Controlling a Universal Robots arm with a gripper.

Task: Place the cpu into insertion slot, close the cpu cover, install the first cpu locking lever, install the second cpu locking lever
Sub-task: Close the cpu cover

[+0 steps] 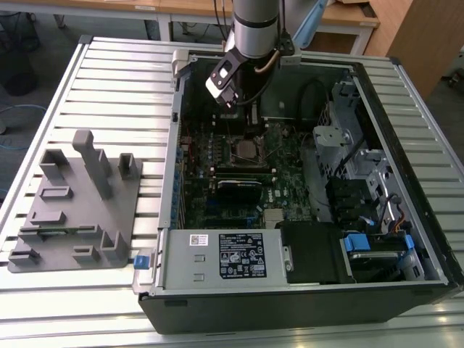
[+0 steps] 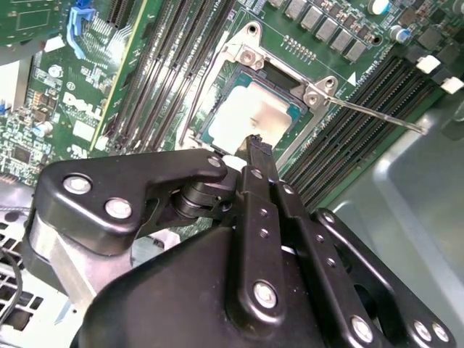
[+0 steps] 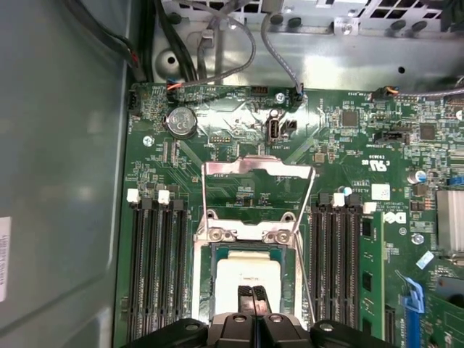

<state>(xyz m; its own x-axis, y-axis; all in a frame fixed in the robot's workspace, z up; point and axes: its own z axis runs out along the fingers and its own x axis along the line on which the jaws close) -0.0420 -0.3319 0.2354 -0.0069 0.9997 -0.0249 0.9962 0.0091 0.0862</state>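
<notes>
Since the cpu [image 3: 250, 270] lies in the slot [image 3: 206, 279] with the cover [image 3: 257, 170] raised and a lever [image 2: 377, 112] free, nothing clamps it. The claw [image 3: 253, 293] sits just over the cpu, tips pinched together, empty. A sideways nudge could skew the cpu; hard pressing might bend socket pins.

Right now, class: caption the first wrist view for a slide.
Shut gripper over the cpu seated in the insertion slot, cpu cover open.

I am reaching my silver-grey arm [image 1: 255, 25] steeply downward, holding my black two-fingered claw [image 3: 253, 293] pinched together, fingertips touching each other.
</notes>
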